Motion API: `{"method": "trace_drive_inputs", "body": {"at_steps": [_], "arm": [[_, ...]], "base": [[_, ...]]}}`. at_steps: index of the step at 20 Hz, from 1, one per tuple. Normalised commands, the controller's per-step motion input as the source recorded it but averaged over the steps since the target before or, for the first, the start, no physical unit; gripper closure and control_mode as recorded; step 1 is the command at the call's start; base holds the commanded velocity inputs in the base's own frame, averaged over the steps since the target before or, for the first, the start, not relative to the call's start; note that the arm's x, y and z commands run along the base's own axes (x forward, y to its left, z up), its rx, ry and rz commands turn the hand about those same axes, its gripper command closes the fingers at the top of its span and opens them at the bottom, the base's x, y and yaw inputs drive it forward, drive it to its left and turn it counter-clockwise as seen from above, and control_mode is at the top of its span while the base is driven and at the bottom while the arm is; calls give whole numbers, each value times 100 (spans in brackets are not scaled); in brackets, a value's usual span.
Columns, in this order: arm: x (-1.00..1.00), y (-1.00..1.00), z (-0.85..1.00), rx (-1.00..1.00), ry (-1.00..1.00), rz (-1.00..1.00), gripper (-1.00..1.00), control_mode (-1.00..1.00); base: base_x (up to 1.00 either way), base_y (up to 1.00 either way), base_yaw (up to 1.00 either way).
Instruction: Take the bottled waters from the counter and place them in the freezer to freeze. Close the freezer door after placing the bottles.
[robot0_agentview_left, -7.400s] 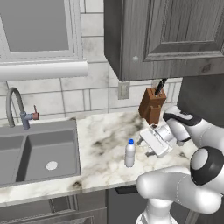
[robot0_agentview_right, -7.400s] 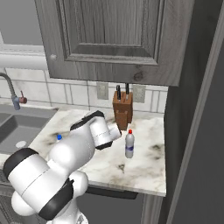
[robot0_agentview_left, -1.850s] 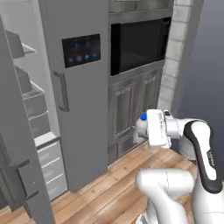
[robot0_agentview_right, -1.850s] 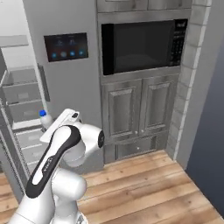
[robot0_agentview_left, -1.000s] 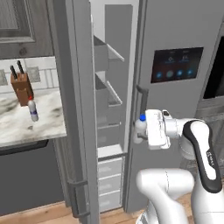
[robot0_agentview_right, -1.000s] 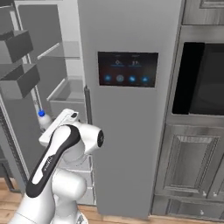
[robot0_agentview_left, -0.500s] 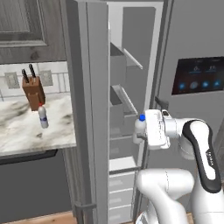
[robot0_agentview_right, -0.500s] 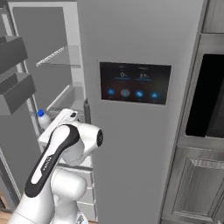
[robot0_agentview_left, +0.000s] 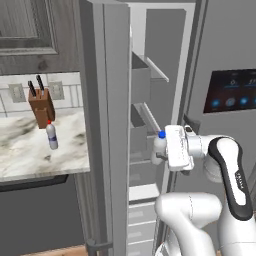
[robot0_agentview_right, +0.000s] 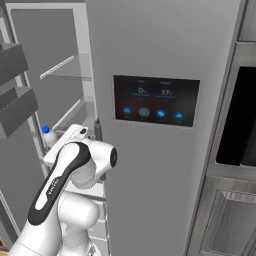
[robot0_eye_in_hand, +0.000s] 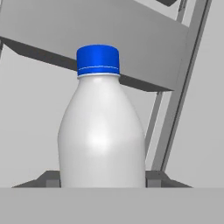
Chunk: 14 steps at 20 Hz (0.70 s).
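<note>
My gripper (robot0_agentview_left: 160, 150) is shut on the blue-capped bottled water (robot0_agentview_left: 159, 146), holding it upright in front of the open freezer (robot0_agentview_left: 150, 105). In the hand view that whitish bottle (robot0_eye_in_hand: 101, 131) stands between my dark fingertips (robot0_eye_in_hand: 50, 178), with a grey bin and white freezer wall behind it. From the right base view the bottle (robot0_agentview_right: 48, 136) shows just left of my hand, level with a glass shelf (robot0_agentview_right: 62, 67). The red-capped bottle (robot0_agentview_left: 51, 136) stands on the marble counter (robot0_agentview_left: 25, 155), just in front of the knife block. The freezer door (robot0_agentview_left: 102, 125) stands open, edge-on.
A brown knife block (robot0_agentview_left: 41, 107) sits against the tiled wall on the counter. The grey door with the black display panel (robot0_agentview_right: 156, 100) is shut to the right of the freezer. Grey door bins (robot0_agentview_right: 15, 97) jut out at the left. Drawers (robot0_agentview_left: 142, 220) fill the freezer's lower part.
The base has kept driving, so the fridge unit has slid right and come nearer in both base views. The blue-capped bottle stays in my shut gripper.
</note>
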Motion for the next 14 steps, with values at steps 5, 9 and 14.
{"method": "trace_drive_inputs", "body": {"at_steps": [5, 9, 14], "arm": [[0, 0, 0, 0, 0, 0, 100, 100], [0, 0, 0, 0, 0, 0, 100, 100], [0, 0, 0, 0, 0, 0, 100, 100]], "base": [[-5, 39, 0], [-3, 10, 0], [36, -3, 0]]}}
